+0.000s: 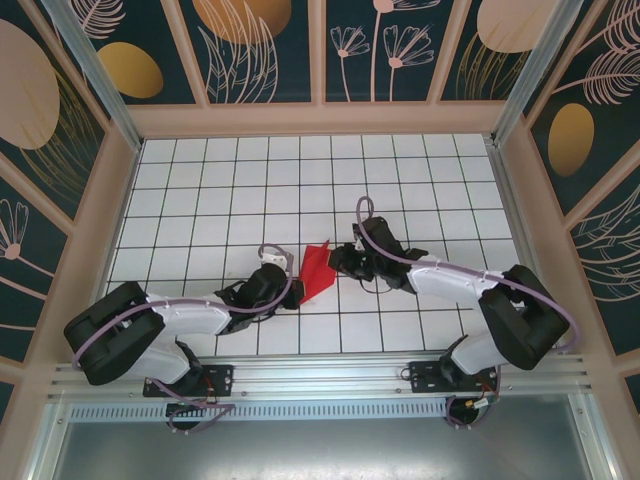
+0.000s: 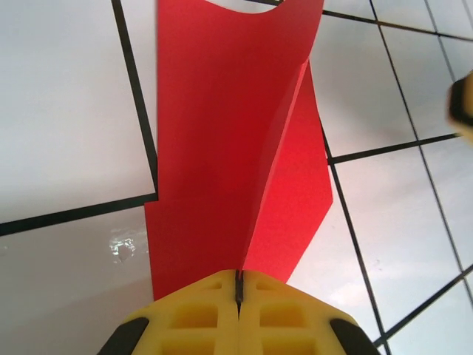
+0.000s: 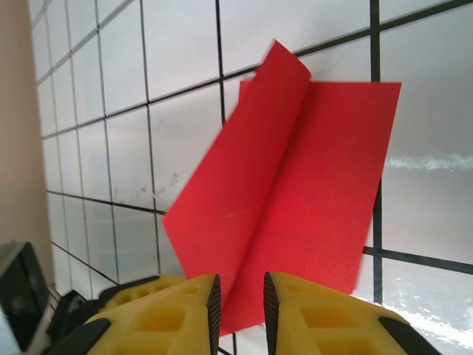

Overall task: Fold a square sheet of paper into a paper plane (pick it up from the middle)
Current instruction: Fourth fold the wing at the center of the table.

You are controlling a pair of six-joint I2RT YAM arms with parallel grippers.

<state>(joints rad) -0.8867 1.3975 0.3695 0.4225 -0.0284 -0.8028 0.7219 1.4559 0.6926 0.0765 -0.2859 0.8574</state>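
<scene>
- The table (image 1: 200,190), white tiles ruled with black lines, lay under the paper (image 1: 315,268) and stretched away from it on every side.
- The walls (image 1: 260,45), dark panels with pale plant drawings, stood round the table, well apart from the paper.
- The right arm (image 1: 450,280) reached in from the paper's right. Its black wrist came close to the paper's right edge.
- The left arm (image 1: 185,315) reached in from the paper's left and near side.
- The paper was bright red and folded into a narrow shape, and it sat between the two grippers. A crease ran along its length from the near end to the far end, with one flap set at an angle to the other. The far corner curled over.
- The left gripper (image 2: 238,275) was at the paper's near end. Its yellow fingers (image 2: 199,310) were pressed together on the crease, holding the paper.
- The right gripper (image 3: 242,285) was just beside the paper's right side, its jaws standing narrowly apart. From the right wrist camera, an edge of the paper lined up with that gap. I could not tell whether the fingers (image 3: 170,314) touched it.
</scene>
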